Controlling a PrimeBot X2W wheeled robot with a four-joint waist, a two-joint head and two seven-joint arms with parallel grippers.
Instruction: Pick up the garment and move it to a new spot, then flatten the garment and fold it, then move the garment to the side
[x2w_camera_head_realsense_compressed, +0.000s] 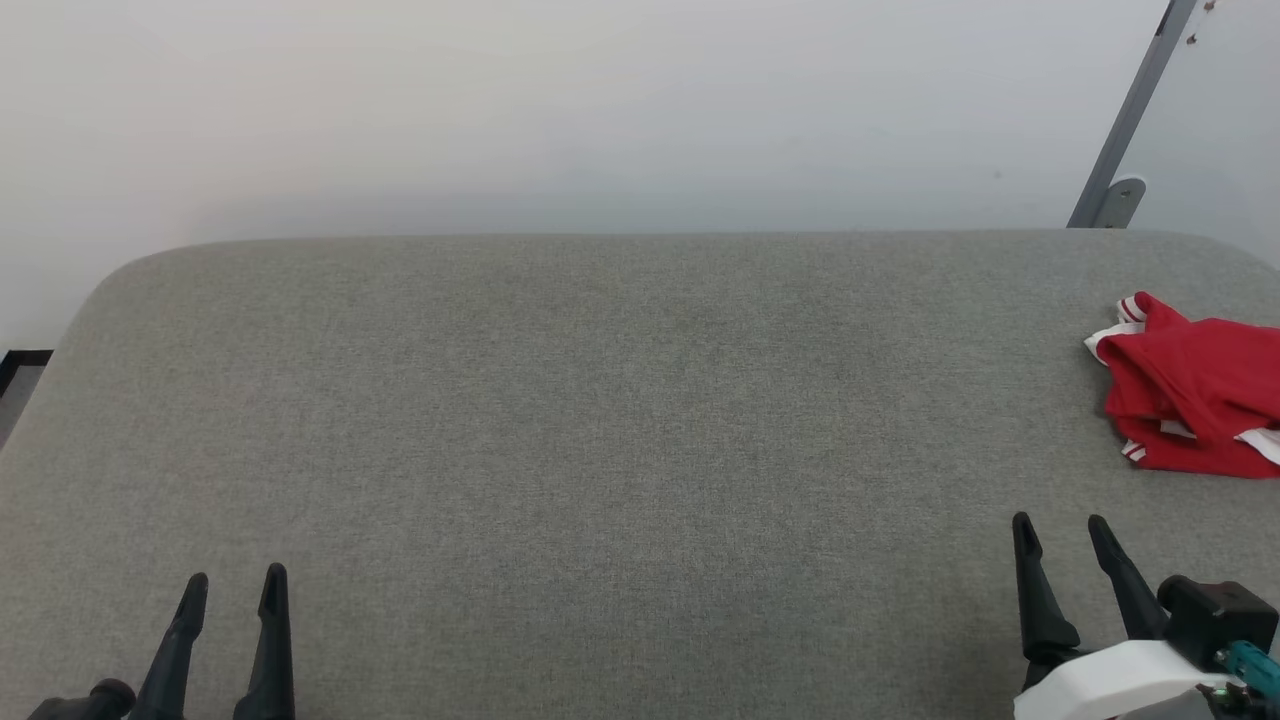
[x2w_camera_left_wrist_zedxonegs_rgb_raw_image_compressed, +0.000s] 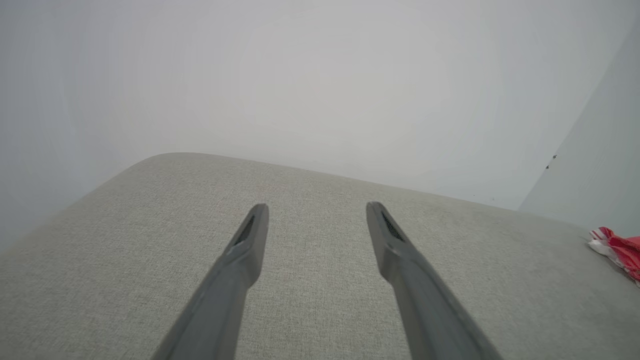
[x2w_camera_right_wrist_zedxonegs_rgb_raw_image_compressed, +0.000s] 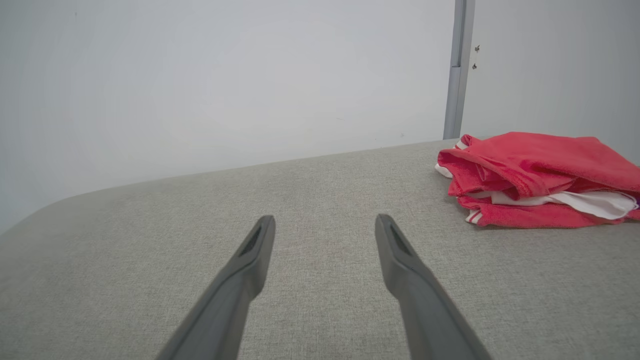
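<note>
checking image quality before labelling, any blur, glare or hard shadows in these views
Head view: soft even light, no glare, garment cropped by the right edge. Left wrist view: pale and hazy, low contrast. Right wrist view: clearest, faint shadow under the garment on the grey surface.

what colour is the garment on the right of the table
Bright red garment with white parts and red-and-white striped trim; the right wrist view shows it best.

Head above; wrists low, perhaps level.

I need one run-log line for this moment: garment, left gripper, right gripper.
garment: bunched, far right of grey surface | left gripper: open, empty | right gripper: open, empty, near garment, not touching
</note>
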